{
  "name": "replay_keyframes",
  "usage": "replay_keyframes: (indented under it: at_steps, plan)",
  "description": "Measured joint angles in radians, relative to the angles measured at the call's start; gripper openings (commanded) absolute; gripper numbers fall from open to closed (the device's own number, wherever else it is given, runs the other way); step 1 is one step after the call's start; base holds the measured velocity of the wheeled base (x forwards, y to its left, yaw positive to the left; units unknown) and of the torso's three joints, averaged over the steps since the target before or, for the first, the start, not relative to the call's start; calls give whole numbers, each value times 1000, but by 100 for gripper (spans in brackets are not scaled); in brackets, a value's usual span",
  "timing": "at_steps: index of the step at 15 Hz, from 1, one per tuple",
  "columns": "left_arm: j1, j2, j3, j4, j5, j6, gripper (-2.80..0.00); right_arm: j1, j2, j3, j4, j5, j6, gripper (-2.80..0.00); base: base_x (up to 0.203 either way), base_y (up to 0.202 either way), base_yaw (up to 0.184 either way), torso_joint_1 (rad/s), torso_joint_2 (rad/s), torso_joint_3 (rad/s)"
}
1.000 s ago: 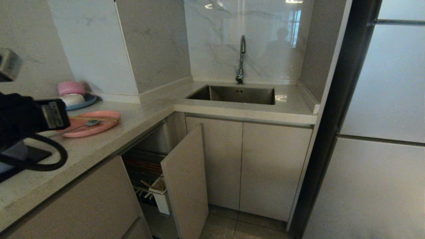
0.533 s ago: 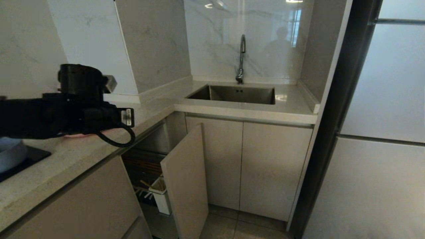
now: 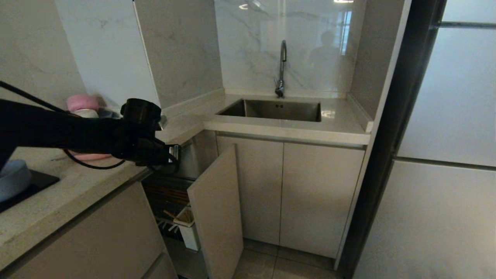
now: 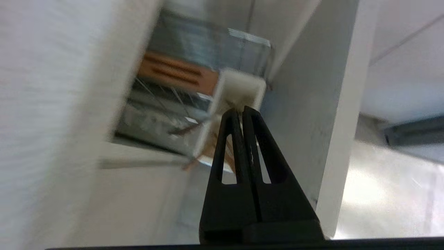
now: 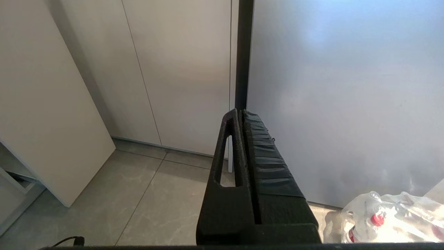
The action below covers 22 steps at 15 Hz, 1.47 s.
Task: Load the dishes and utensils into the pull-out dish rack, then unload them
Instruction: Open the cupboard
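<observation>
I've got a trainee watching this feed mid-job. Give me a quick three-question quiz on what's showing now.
1. True or false: the left gripper has its jaws open.
2. What sticks out of the white utensil cup in the pull-out dish rack?
3. The right gripper hangs: A) over the sink, B) low above the floor by the cabinets.

Key: 1. False, shut and empty. 2. Chopsticks. 3. B.
</observation>
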Motion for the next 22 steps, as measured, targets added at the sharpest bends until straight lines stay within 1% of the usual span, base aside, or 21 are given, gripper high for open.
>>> replay_keyframes:
  at_steps: [2, 4, 8, 10, 12, 16, 19, 22]
  plan:
    - [-6, 42, -39, 39, -17, -19, -280, 0, 0, 0, 0, 0, 0, -280, 0, 0, 0, 0, 0, 0]
    - [-17, 79, -54, 43, -29, -35, -280, 0, 0, 0, 0, 0, 0, -280, 0, 0, 0, 0, 0, 0]
    - [-38, 129, -70, 44, -105, -86, -280, 0, 0, 0, 0, 0, 0, -280, 0, 0, 0, 0, 0, 0]
    - [-53, 144, -80, 43, -122, -94, -280, 0, 0, 0, 0, 0, 0, -280, 0, 0, 0, 0, 0, 0]
    - [-72, 153, -87, 43, -128, -100, -280, 0, 0, 0, 0, 0, 0, -280, 0, 0, 0, 0, 0, 0]
    - [-108, 165, -89, 41, -122, -139, -280, 0, 0, 0, 0, 0, 0, -280, 0, 0, 0, 0, 0, 0]
    - [-146, 167, -89, 43, -119, -174, -280, 0, 0, 0, 0, 0, 0, -280, 0, 0, 0, 0, 0, 0]
    - [-193, 164, -91, 45, -117, -191, -280, 0, 0, 0, 0, 0, 0, -280, 0, 0, 0, 0, 0, 0]
